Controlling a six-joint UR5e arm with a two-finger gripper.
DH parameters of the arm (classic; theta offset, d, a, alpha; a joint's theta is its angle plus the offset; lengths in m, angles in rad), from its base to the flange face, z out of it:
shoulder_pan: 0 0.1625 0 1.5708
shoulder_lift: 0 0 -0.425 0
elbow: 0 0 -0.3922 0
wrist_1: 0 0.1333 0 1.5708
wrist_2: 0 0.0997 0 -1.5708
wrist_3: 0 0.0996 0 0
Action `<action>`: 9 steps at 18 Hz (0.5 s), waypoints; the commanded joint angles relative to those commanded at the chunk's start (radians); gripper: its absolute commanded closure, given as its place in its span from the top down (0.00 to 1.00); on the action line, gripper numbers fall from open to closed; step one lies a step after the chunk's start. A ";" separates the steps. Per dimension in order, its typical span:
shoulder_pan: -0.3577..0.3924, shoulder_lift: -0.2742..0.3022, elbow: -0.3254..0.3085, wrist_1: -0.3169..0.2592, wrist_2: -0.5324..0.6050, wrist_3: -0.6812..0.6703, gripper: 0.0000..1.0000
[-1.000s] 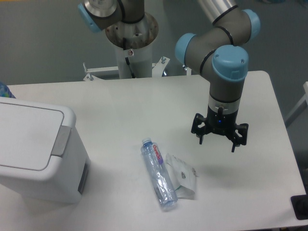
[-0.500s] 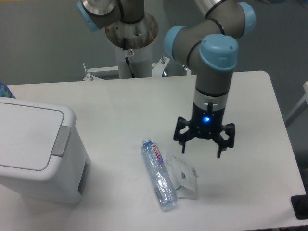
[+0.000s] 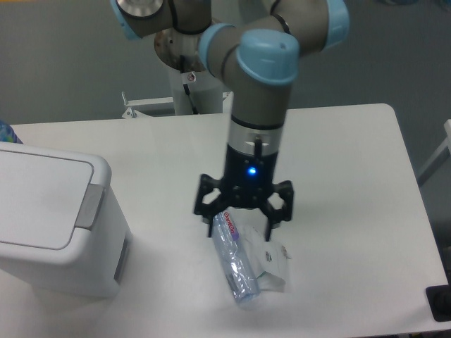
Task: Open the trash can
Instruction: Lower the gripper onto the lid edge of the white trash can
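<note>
The trash can (image 3: 53, 222) is a large boxy white bin at the table's left, its flat white lid shut and a grey push tab (image 3: 89, 207) on its right edge. My gripper (image 3: 239, 232) is open and empty. It hangs right of the trash can, over the top end of a clear plastic bottle (image 3: 236, 262) that lies on the table. The bottle's cap end is hidden behind the gripper.
A crumpled clear wrapper (image 3: 273, 263) lies against the bottle's right side. The white table (image 3: 352, 169) reaches back to the arm's base post (image 3: 194, 77). A dark object (image 3: 440, 303) sits at the lower right corner.
My gripper has moved left and toward the front, from the table's right half to over the bottle, still open. The trash can, bottle and wrapper have not moved.
</note>
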 joint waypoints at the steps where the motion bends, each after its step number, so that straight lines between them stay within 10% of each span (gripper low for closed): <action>1: -0.012 0.002 0.006 0.000 0.000 -0.014 1.00; 9: -0.117 0.046 -0.001 -0.005 0.014 -0.081 1.00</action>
